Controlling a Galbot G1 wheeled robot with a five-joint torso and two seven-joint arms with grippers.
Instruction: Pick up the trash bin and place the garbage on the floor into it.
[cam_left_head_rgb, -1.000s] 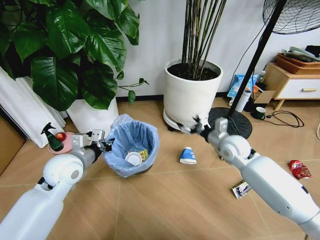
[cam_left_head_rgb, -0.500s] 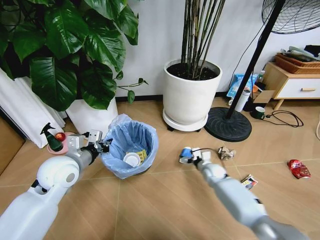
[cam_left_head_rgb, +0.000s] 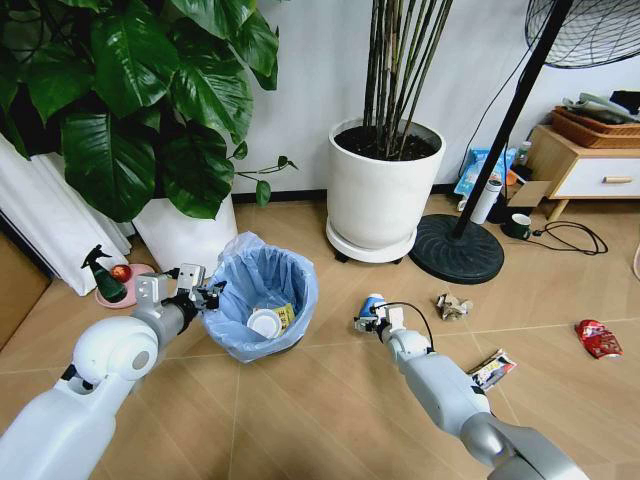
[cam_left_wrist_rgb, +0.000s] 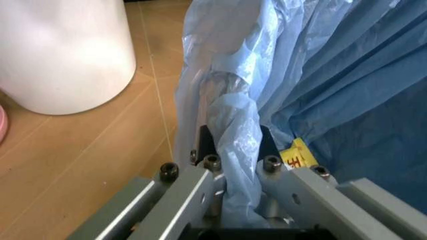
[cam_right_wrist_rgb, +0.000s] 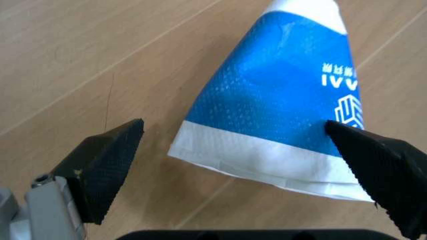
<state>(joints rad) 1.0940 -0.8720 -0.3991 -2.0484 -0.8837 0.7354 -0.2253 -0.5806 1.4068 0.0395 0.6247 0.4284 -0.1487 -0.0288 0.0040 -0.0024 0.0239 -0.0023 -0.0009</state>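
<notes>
Reaching for the blue-white paper cup (cam_right_wrist_rgb: 287, 115) lying on its side on the floor (cam_left_head_rgb: 330, 400), right gripper (cam_right_wrist_rgb: 257, 165) has its fingers spread wide, one on each side of the cup, not yet touching. Left gripper (cam_left_wrist_rgb: 233, 165) fingers are clamped on the bag-lined rim of the trash bin (cam_left_head_rgb: 262, 300), which already holds a white lid (cam_left_head_rgb: 265, 321) and yellow wrapper (cam_left_wrist_rgb: 298, 153). Step: grasping the cup. Next move likely needs closing on it without crushing.

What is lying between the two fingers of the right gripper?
The blue-white paper cup lies on the floor between the right gripper's open fingers, as the right wrist view shows.
</notes>
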